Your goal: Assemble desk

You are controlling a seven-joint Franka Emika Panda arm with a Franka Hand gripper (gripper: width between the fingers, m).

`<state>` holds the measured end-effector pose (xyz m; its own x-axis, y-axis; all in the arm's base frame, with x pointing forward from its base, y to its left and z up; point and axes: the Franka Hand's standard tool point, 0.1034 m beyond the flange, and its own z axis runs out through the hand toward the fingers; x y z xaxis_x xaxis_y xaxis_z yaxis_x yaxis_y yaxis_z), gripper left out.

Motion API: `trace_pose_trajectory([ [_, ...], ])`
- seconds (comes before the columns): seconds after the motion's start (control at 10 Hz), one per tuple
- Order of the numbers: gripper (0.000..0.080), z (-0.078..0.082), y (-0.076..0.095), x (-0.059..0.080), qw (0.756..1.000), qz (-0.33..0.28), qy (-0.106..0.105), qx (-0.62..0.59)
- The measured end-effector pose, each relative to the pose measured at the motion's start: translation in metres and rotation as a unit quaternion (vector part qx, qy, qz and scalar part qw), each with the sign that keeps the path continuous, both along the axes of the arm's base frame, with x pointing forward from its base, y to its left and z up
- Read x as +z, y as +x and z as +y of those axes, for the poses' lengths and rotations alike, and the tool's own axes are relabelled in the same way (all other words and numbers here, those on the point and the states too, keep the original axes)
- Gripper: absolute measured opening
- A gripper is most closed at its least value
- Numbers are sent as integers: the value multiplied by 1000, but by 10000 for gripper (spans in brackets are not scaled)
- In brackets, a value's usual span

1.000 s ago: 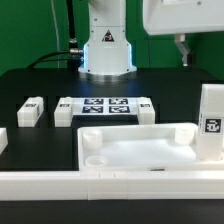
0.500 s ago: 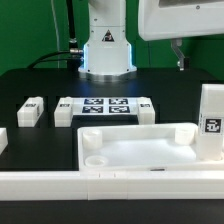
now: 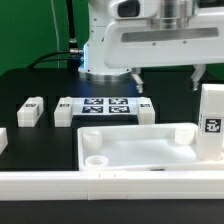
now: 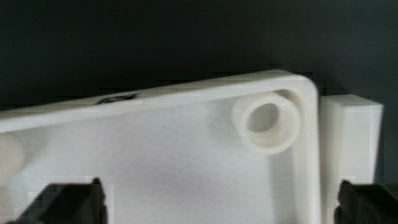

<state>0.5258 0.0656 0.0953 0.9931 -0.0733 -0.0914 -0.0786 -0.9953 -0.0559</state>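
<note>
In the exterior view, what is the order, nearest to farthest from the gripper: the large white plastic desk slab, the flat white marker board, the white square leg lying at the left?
From the gripper:
1. Large white plastic desk slab, right beneath it.
2. Flat white marker board, beyond the slab's far rim.
3. White square leg, far toward the exterior view's left.

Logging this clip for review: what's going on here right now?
The arm's gripper hangs open and empty above the desk top, its camera on a corner socket. One leg stands upright in the top's near corner at the exterior view's right; a second leg lies loose on the table. No other visible socket holds a leg.
</note>
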Motion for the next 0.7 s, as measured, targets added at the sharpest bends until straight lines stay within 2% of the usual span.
trace_pose_trajectory([
  [0.2,649,-4,-6,-2,997,75,6,-2],
  [0.3,649,-15,-23,-9,989,147,8,-10],
  [0.4,649,-20,-29,-15,982,188,10,-14],
  [0.6,649,-20,-33,-22,971,237,11,-13],
  [0.7,649,-22,-39,-21,961,276,14,-13],
])
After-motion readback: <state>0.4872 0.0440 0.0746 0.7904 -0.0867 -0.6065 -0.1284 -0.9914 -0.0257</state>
